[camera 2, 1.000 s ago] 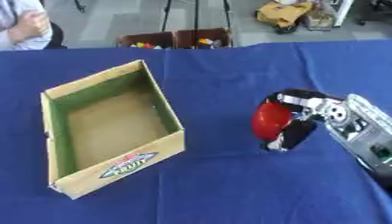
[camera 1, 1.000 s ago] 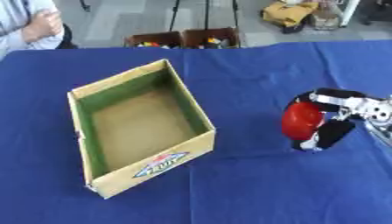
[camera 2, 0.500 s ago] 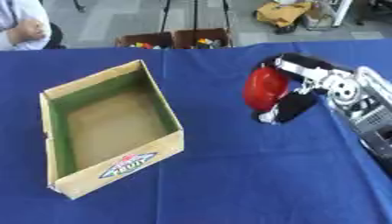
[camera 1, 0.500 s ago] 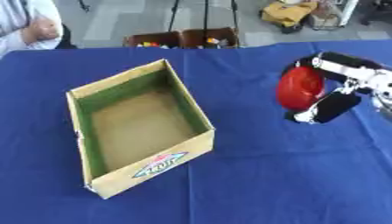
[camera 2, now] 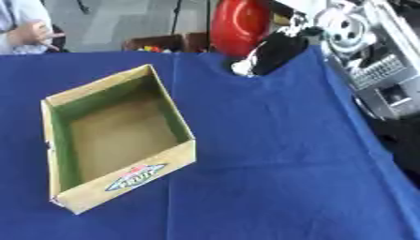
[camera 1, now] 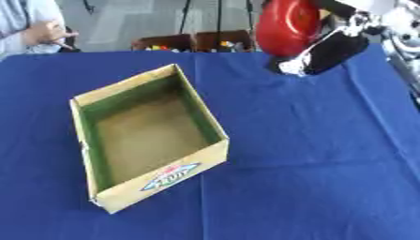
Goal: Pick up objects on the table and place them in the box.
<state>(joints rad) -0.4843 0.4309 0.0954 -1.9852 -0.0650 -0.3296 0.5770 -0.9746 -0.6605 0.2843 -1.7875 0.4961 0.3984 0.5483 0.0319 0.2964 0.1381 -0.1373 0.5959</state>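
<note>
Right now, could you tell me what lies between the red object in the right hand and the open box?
Only bare blue tablecloth. In the left eye view, the right hand holds the red object lifted above the table, right of the cardboard box.

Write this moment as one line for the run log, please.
right hand: holds red object, lifted above table | box: empty | left hand: not in view

Pretty bright, even light all over, nothing harsh. The blue surface [camera 1: 311, 154] looks flat and glare-free. Box [camera 1: 147, 136] walls throw a soft shadow inside it. There's a highlight on the red thing [camera 1: 287, 21], and the hand [camera 1: 328, 49] is smeared with blur. Everything's a bit soft overall
</note>
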